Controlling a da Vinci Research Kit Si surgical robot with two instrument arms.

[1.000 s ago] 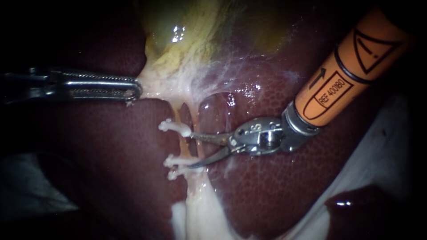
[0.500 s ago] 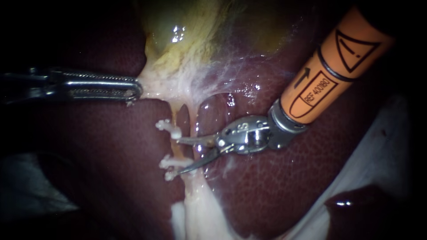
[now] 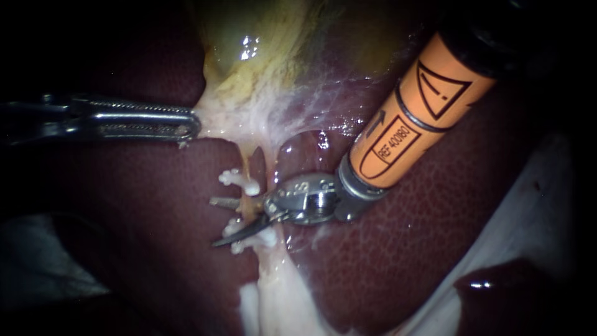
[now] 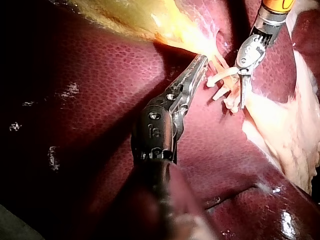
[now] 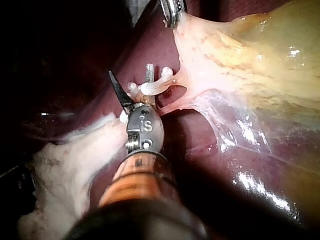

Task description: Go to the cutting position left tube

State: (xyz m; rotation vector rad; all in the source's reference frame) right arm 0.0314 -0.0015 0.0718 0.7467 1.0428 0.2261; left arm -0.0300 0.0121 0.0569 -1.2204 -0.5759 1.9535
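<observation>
Two right instrument (image 3: 212, 223) blades gape by endoscope; left wrist view shows one.

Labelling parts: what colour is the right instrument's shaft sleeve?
The sleeve is orange with black lines; clearest in the endoscope view.

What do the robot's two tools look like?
The left instrument is silvery metal, with long, slim, toothed jaws. The right instrument has two short pointed blades on a silver hinge, behind it an orange sleeve with a black ring, an arrow and a triangle.
</observation>
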